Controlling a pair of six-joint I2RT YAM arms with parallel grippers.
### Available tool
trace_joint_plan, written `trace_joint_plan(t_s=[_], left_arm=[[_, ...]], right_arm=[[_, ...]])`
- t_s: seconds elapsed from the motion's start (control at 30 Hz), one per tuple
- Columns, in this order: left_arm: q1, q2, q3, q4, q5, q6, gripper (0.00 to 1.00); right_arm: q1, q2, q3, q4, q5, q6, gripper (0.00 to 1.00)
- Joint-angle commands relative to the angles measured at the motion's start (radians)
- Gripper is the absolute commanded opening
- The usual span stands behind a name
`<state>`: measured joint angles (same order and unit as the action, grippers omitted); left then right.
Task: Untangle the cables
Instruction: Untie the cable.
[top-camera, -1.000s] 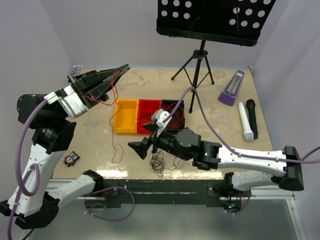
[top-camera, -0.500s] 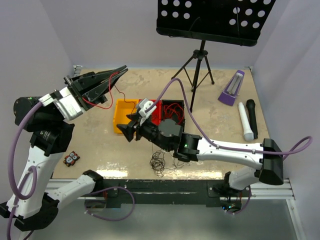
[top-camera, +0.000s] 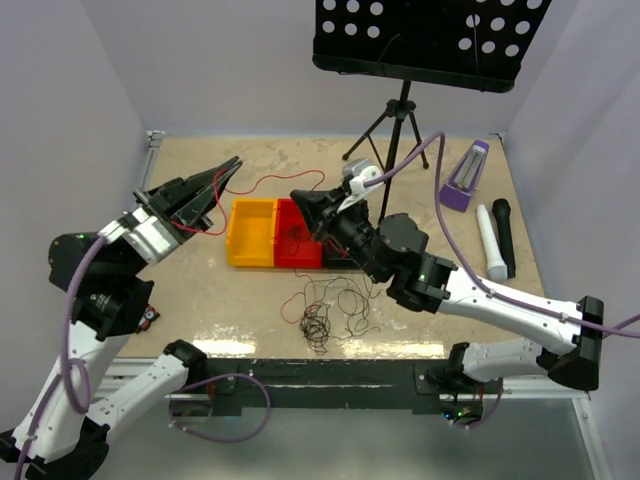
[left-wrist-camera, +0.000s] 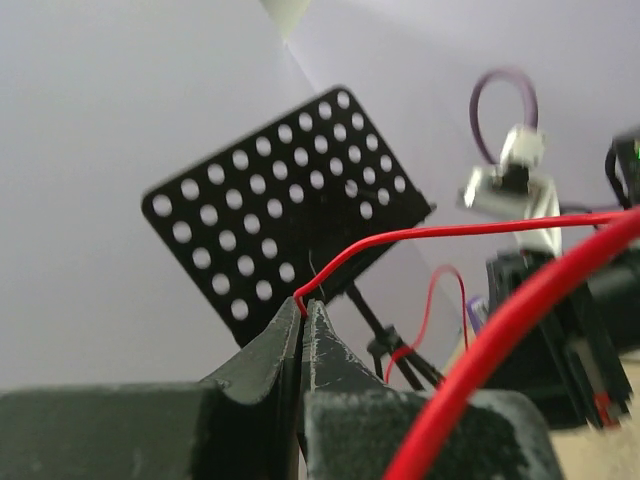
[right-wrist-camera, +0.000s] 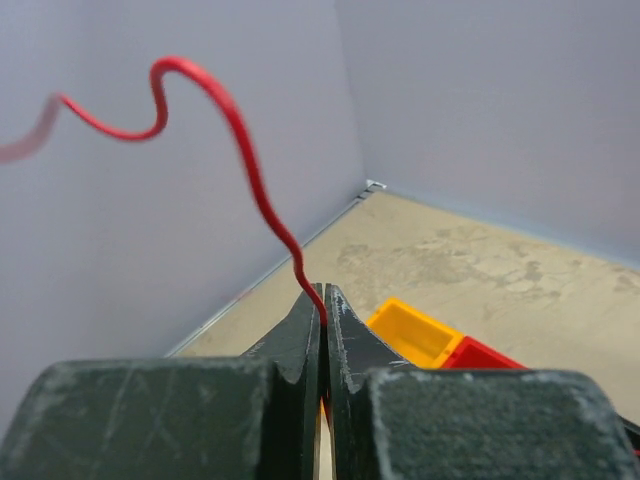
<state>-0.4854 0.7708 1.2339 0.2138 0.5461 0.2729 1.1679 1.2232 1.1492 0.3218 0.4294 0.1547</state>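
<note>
Thin bright-red cable (right-wrist-camera: 247, 155) pinched in tight-pressed jaws of raised left gripper (top-camera: 233, 164) and right gripper (top-camera: 297, 197) reaching over red plastic bin (top-camera: 298, 250); beige mottled tabletop (top-camera: 200, 290), lilac walls (top-camera: 200, 60).

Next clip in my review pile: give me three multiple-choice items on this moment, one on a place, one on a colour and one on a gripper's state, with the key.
1. Where does the dark cable tangle lie?
A. hanging in the air between the arms
B. on the table, near its front edge
C. at the far right corner

2. What colour is the cable strung from the left gripper to the right gripper?
A. black
B. red
C. lilac

3. How is the right gripper?
A. wide open
B. shut on nothing
C. shut on that cable

Key: 1 B, the top view shows it on bare tabletop; 2 B, both wrist views show red wire at the fingertips; 3 C, its fingertips meet on the wire.
</note>
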Motion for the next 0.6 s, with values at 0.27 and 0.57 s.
trace_joint_plan(t_s=[0.27, 0.57], left_arm=[[0.004, -0.073, -0.335, -0.253, 0.208, -0.021, 0.69], [0.002, -0.088, -0.352, -0.402, 0.301, 0.088, 0.93]], right_arm=[[-0.214, 0.004, 0.158, -0.185, -0.012, 0.037, 0.00], [-0.286, 0.018, 0.147, -0.170, -0.011, 0.022, 0.00]])
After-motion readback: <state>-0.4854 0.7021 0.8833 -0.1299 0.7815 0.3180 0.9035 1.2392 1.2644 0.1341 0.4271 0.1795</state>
